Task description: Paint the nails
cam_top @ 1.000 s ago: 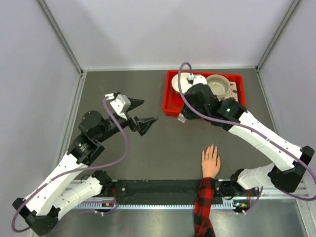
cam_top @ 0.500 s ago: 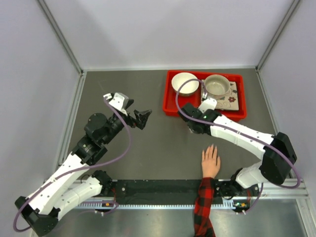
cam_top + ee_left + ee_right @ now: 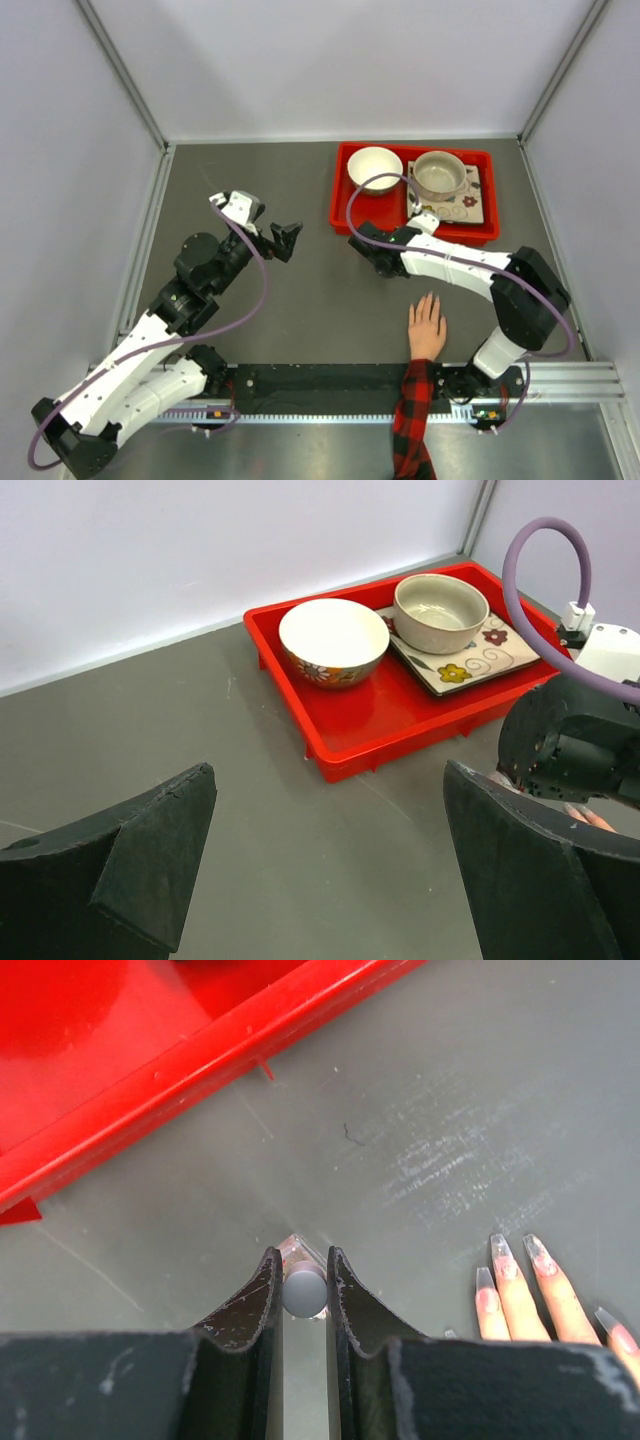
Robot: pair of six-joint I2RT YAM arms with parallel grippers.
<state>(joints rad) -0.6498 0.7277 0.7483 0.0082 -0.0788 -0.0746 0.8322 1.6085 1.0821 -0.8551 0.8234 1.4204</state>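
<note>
While the right gripper (image 3: 303, 1272) clamps a small grey round-tipped applicator (image 3: 303, 1292) beside the red plastic tray (image 3: 200, 1052), the long pale nails (image 3: 536, 1251) rest near and right of it. The left gripper (image 3: 330, 870) hangs wide and empty; next, probably, the tip must reach a nail.
</note>
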